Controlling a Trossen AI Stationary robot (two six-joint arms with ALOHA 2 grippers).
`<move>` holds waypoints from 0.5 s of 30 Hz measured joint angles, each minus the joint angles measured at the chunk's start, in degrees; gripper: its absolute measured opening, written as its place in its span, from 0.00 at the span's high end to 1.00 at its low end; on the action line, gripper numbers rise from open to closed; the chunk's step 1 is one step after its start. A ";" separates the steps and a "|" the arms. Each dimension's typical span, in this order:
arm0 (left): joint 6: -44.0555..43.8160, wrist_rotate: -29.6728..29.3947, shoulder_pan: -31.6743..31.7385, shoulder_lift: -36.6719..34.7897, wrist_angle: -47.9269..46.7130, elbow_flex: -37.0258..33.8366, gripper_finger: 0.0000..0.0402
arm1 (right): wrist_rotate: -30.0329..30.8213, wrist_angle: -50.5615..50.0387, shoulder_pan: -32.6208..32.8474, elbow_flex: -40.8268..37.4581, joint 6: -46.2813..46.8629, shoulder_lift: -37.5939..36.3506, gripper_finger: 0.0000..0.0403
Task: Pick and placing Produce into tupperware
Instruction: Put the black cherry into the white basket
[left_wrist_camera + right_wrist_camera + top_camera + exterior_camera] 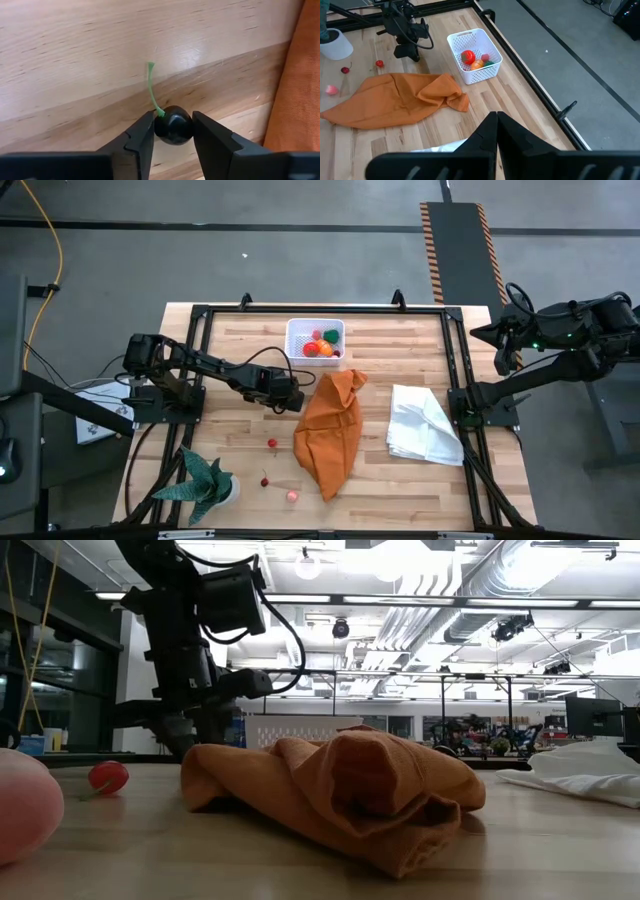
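The white tub (315,340) stands near the table's far edge with red, orange and green produce in it; in the right wrist view the tub (474,55) shows the same pieces. My left gripper (285,398) is just near-left of the tub, beside the orange cloth (330,430), and is shut on a dark cherry (172,125). Loose produce lies on the wood: a red piece (272,443), a cherry (264,481) and a pink piece (292,496). My right gripper (496,120) waits shut beyond the table's right edge. My left gripper pinches the dark cherry's round body (172,127) between its two fingers (145,130), one on each side, coming from above. The green stem (151,90) sticks out free beyond the fingertips. Whether the cherry rests on the wood or is lifted clear cannot be told.
The crumpled orange cloth (340,795) lies mid-table right beside the left gripper. A white cloth (425,425) lies to its right. A green spiky potted plant (205,485) stands at the near left corner. A black frame (200,315) borders the table.
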 joint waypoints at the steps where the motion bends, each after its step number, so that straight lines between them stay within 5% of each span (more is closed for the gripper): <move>1: 0.00 0.13 0.00 0.00 0.00 0.00 0.72 | 0.00 0.00 0.00 0.00 -0.01 0.02 1.00; 15: 0.14 1.09 -0.02 0.07 -0.30 0.71 0.72 | 0.01 0.01 0.00 0.00 -0.23 0.00 1.00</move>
